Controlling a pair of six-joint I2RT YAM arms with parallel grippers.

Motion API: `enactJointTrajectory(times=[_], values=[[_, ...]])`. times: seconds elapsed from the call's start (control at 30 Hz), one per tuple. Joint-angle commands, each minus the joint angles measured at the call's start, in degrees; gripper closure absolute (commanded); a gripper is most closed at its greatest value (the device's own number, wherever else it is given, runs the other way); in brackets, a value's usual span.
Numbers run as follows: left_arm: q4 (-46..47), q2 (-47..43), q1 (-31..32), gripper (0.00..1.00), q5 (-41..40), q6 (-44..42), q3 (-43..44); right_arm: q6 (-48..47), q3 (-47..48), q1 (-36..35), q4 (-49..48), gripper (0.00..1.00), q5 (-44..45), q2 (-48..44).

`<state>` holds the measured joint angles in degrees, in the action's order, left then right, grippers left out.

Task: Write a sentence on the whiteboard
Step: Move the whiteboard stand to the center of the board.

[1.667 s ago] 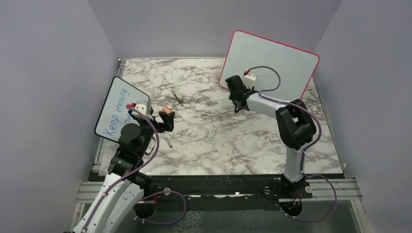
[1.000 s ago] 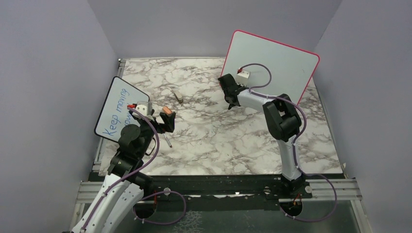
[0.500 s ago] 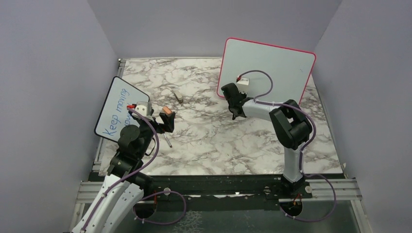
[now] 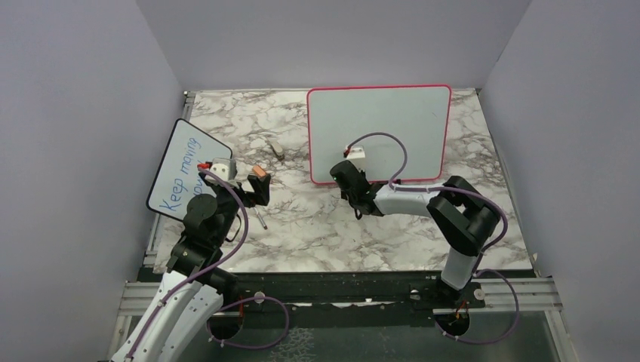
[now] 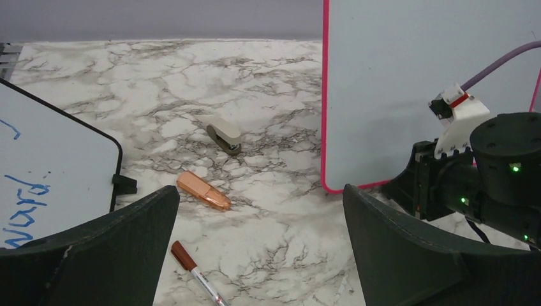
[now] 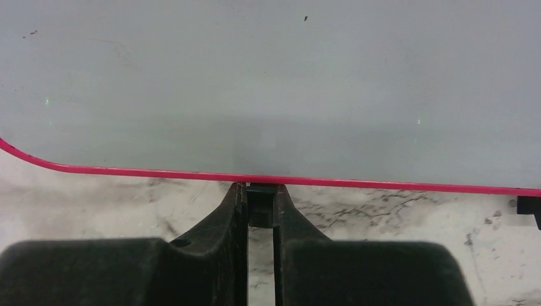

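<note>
Right side:
- The whiteboard (image 4: 392,124), pink-red frame and rounded corners, is standing upright toward the back middle of the marble counter (image 4: 340,234), with its face turned to the arms.
- Its face is showing plain pale grey, with a couple of tiny dark specks in the right wrist view.
- The right fingers (image 6: 239,210) are sitting low at the board's bottom-left edge. They are pinching shut on a small black foot (image 6: 259,205) just under the frame.
- A second black foot (image 6: 528,205) is peeking in at the far right of that view, touching the counter.
- The right arm is reaching in low from the right, with its lilac cable looping across the front of the board.

Left side:
- The left fingers (image 4: 254,188) are hanging wide apart above the counter, gripping nothing, well apart from the pink-framed board.
- Below them a marker (image 5: 198,275) with a red-brown cap is lying flat on the counter.
- A short copper-coloured piece (image 5: 203,190) is lying just beyond the marker, apart from it.
- Farther back a small grey-tan object (image 5: 223,132) is resting on the marble. Cannot tell what it is.
- A smaller black-framed board (image 4: 185,170) is standing tilted at the left edge, carrying blue handwriting that is reading "Keep moving".
</note>
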<state>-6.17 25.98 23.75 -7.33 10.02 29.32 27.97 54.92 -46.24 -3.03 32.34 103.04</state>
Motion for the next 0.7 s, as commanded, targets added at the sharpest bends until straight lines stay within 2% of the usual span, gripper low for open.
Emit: enactJointTrajectory(times=[0.0,0.33,0.67], values=[[-0.4,-0.65,0.25,0.02,-4.72,-0.5,-0.02,1.03,-1.31,-4.24,-0.92,0.99,-5.54,-1.62],[-2.46,-0.01,-0.34,0.01,-11.36,1.07,1.87,7.42,-6.7,-10.31,5.78,1.0,-0.91,-7.99],[-3.37,0.54,-1.22,0.01,-13.33,2.58,2.54,16.44,-8.87,-15.15,12.36,0.99,5.42,-9.7]])
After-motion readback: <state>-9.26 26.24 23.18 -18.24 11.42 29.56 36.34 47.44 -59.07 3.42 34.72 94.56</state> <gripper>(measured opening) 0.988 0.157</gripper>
